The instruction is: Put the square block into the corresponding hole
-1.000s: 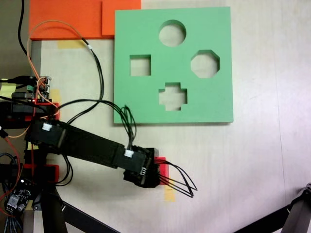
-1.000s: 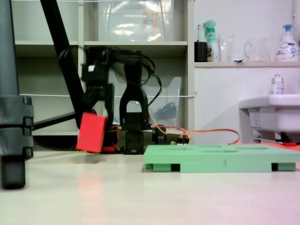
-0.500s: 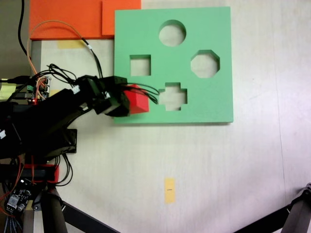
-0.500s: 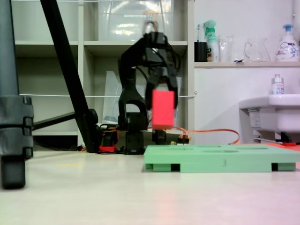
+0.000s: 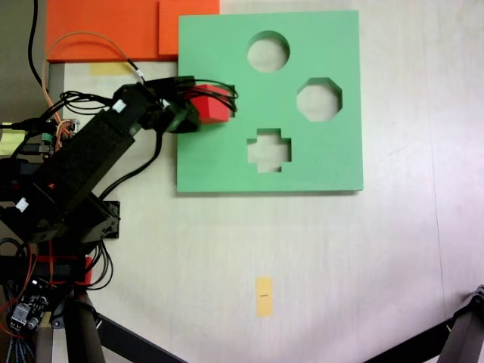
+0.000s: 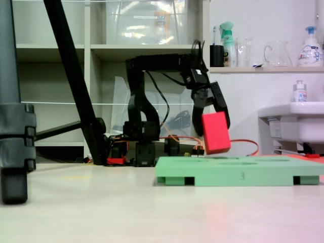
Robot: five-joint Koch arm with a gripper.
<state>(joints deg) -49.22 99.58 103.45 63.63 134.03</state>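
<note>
Red square block (image 6: 216, 133) held aloft in the fingers (image 6: 216, 120), clamped on its upper part; the block hangs below them, tilted, one lower corner nearest the green foam board (image 6: 238, 175) but clear of it in the low side view. From above, block (image 5: 211, 103) sits directly ahead of the fingers (image 5: 198, 106), covering most of the square hole (image 5: 230, 92), of which a sliver of the top right corner peeks out.

Handling judgement: looks like foam, so light, slightly squashy, matte and grippy. Little risk of slipping out, no fragility. The soft sides probably give under the fingers, which may explain the tilt. Grip on two opposite flat faces, high up, is the sensible hold: it leaves the lower part free to enter the cutout.

Concern: the hole looks block-sized, so a tilted cube may catch on the foam rim and wedge. Levelling it before lowering seems called for. Board is likewise foam and rests loose on the tabletop (image 5: 340, 257); a sideways push could shift it.

Round (image 5: 268, 51), octagonal (image 5: 318, 99) and cross (image 5: 269, 150) cutouts lie beyond the fingers, unobstructed.
</note>
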